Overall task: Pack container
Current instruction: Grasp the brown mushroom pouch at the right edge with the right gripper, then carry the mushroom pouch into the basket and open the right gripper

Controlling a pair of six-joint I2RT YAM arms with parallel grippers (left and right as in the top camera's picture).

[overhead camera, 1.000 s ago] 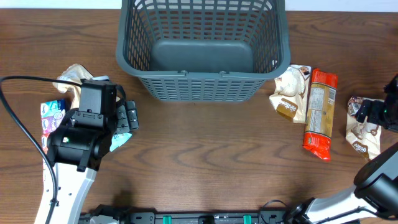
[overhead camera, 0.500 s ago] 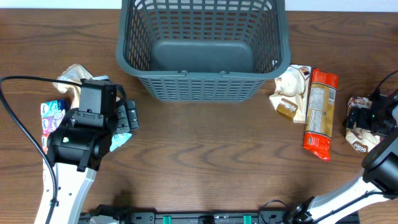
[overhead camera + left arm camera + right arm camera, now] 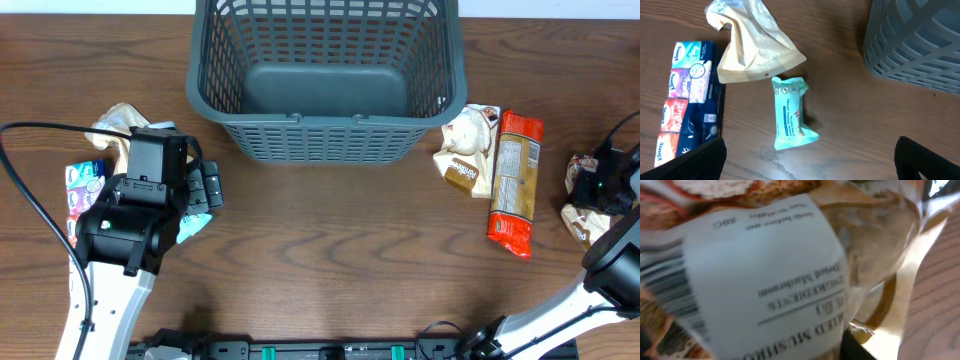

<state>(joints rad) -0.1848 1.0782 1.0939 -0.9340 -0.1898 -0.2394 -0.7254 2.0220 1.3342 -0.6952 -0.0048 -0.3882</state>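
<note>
While the right end effector (image 3: 598, 188) sits down on the dried-mushroom pack (image 3: 790, 275) at the right edge of the desk (image 3: 330, 260), its fingers are hidden; cannot tell whether it is clenched on the pack. Left end effector (image 3: 206, 187) is released, fingers wide apart, above a mint-green sachet (image 3: 790, 117) lying just beside a tan pouch (image 3: 752, 47), with tissue packets (image 3: 687, 100) near. The container (image 3: 320, 140) stands upright at far centre, between the two arms.

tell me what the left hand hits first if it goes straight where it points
Probably the mint wipes pack, lying centred ahead of the open left hand in the wrist view; depth is unclear.
</note>
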